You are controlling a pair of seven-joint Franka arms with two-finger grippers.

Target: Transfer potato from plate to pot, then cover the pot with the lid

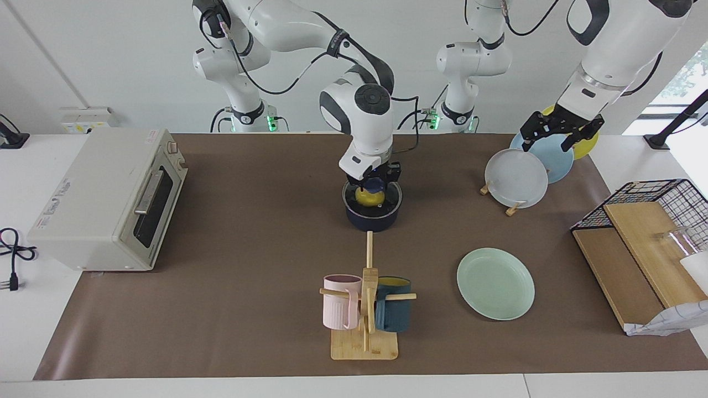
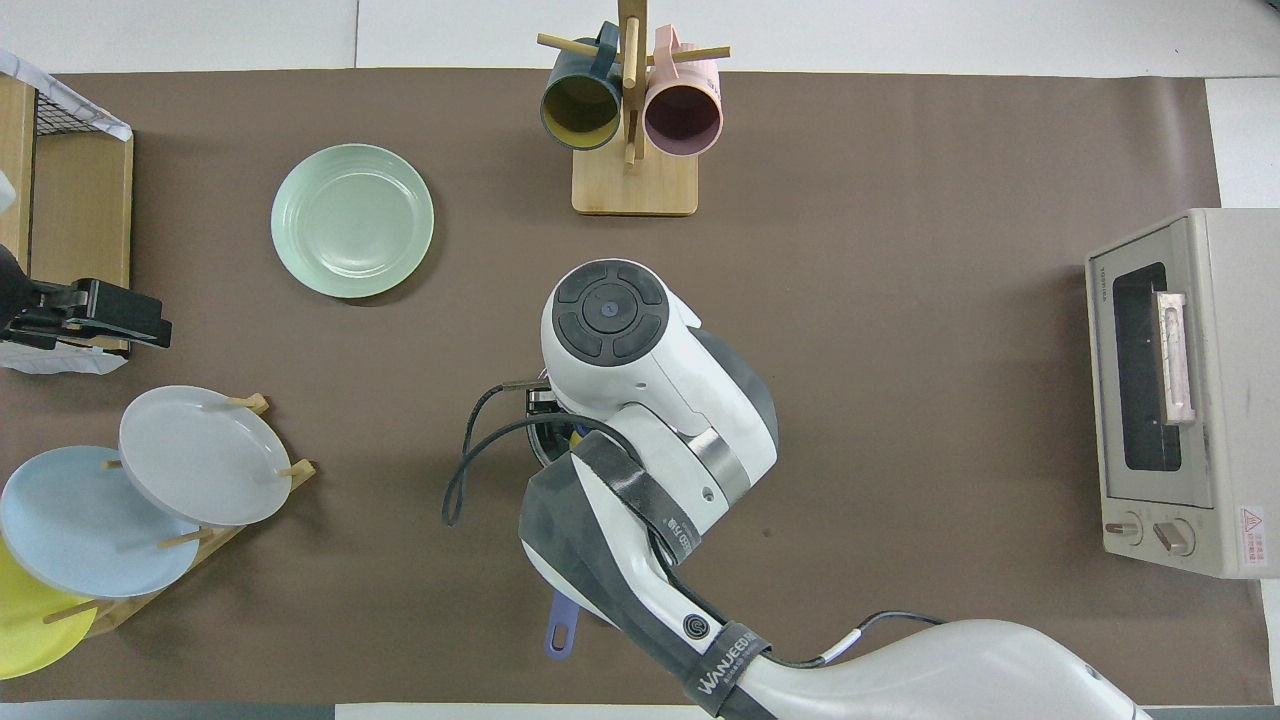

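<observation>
The dark blue pot (image 1: 371, 216) stands mid-table, with the yellow potato (image 1: 369, 197) inside it. The glass lid (image 1: 389, 195) sits on the pot's rim, and the potato shows through it. My right gripper (image 1: 374, 181) is straight above the pot, shut on the lid's blue knob (image 1: 377, 186). In the overhead view my right arm hides the pot; only its handle (image 2: 559, 629) and a bit of its rim show. The mint-green plate (image 1: 495, 283) lies bare, farther from the robots, toward the left arm's end; it also shows in the overhead view (image 2: 352, 220). My left gripper (image 1: 558, 132) waits open over the plate rack; it also shows in the overhead view (image 2: 90, 312).
A toaster oven (image 1: 105, 199) stands at the right arm's end. A mug tree (image 1: 365, 301) with a pink and a teal mug stands farther from the robots than the pot. A rack of grey, blue and yellow plates (image 1: 517, 177) and a wire-and-wood shelf (image 1: 647, 249) stand at the left arm's end.
</observation>
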